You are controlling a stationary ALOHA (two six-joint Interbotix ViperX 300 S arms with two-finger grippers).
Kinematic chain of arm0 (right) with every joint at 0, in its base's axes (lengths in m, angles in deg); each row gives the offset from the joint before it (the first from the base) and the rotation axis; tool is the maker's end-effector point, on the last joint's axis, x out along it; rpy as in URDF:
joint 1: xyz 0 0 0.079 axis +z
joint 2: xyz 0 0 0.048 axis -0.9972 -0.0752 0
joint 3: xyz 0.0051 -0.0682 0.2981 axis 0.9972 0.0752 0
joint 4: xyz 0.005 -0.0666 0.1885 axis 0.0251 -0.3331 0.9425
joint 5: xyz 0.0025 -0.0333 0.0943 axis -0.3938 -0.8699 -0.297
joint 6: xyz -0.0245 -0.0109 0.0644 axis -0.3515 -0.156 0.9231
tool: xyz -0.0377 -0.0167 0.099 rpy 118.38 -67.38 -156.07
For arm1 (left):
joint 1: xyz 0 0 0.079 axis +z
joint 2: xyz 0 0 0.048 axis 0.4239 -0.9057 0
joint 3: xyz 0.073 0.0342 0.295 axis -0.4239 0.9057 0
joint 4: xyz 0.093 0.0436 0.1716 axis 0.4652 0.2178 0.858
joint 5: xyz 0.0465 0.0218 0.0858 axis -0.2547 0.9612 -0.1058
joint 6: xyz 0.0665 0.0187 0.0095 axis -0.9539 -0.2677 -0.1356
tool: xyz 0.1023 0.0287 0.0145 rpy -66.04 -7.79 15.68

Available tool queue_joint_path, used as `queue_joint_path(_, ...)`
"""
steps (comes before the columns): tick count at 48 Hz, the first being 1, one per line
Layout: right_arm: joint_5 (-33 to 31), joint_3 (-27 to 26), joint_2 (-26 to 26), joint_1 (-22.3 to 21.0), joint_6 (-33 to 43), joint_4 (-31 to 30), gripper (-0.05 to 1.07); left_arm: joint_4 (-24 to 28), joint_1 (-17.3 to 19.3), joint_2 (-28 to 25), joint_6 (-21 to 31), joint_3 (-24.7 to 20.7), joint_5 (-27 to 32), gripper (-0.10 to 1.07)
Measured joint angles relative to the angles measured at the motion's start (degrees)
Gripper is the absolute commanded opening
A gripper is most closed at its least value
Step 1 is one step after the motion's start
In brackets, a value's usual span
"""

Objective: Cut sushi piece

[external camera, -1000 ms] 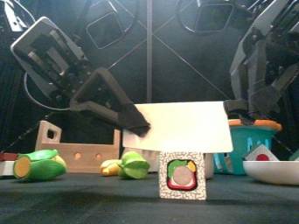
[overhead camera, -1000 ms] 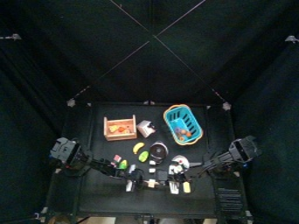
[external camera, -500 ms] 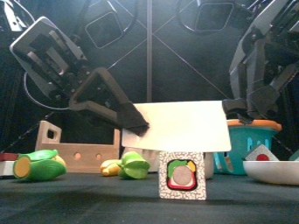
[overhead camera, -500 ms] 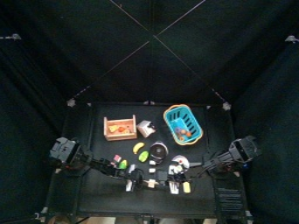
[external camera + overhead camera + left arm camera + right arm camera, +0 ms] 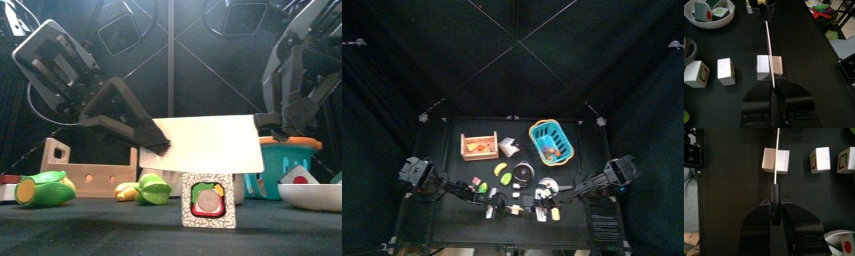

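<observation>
White knife (image 5: 207,142) rests right on top of the sushi piece (image 5: 210,198), with the left gripper (image 5: 772,92) and right gripper (image 5: 776,208) each clamped on one end, probably to push it straight down.

knife blade (image 5: 767,47) over sushi piece (image 5: 770,67)

**Bystander items on table**

Open wooden crate (image 5: 83,172) w/ orange items inside, far left. Teal plastic basket (image 5: 551,141) beside it to the right. White bowl (image 5: 310,194) front right, holds toy pieces. Green toy veg (image 5: 44,188) front left; smaller yellow-green piece (image 5: 147,189) nearer centre.
</observation>
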Motion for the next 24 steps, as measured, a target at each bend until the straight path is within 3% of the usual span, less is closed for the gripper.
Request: queue_joint_path(24,0.7,-0.26,-3.69,-0.18,0.09,0.53,0.48,-0.09,0.18,-2.99,0.35,0.0,-0.18,0.43)
